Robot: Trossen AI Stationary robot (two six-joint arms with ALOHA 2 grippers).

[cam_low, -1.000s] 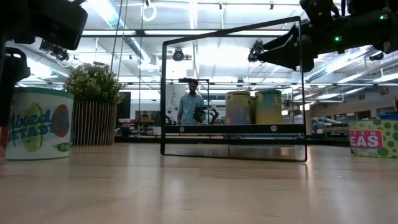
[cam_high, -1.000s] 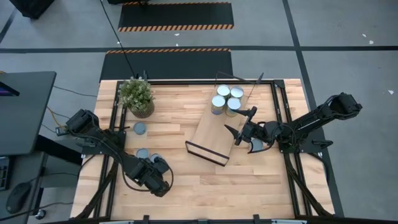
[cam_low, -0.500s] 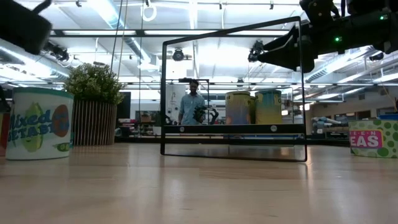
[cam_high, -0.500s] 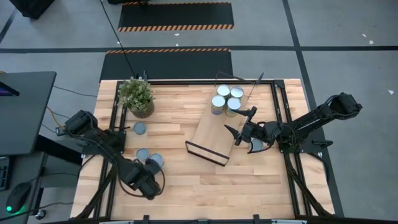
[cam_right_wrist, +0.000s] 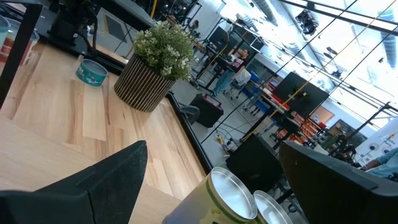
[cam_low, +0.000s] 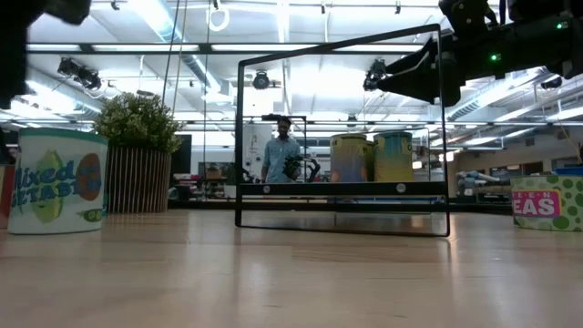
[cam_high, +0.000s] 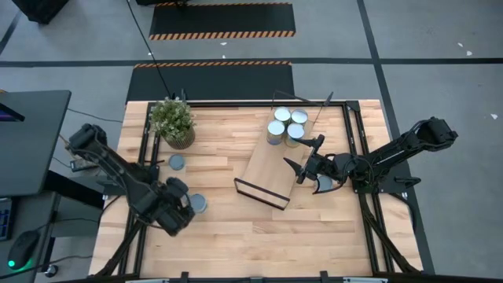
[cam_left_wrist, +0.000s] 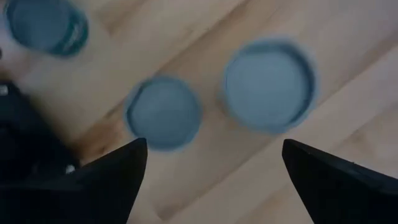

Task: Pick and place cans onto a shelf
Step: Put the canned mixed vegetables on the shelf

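Three cans stand on the table at the left: one (cam_high: 178, 162) near the plant and two close together (cam_left_wrist: 163, 112) (cam_left_wrist: 268, 85). One of the pair (cam_high: 196, 203) shows in the high view. My left gripper (cam_high: 176, 209) hovers above the pair, pointing down, open and touching nothing (cam_left_wrist: 214, 171). The shelf (cam_high: 266, 171) lies mid-table, with a cluster of cans (cam_high: 287, 124) standing on its far end. My right gripper (cam_high: 310, 170) waits open and level at the shelf's right side.
A potted plant (cam_high: 174, 122) stands at the far left. The shelf's black wire frame (cam_low: 342, 137) rises at its ends. In the low view another can (cam_low: 547, 202) stands at the right. A person (cam_low: 278, 159) stands in the room beyond the table.
My left gripper has risen from beside the pair of cans and gone toward the table's left edge, tipping to point more steeply down. It stays open. The cans have stayed where they were.
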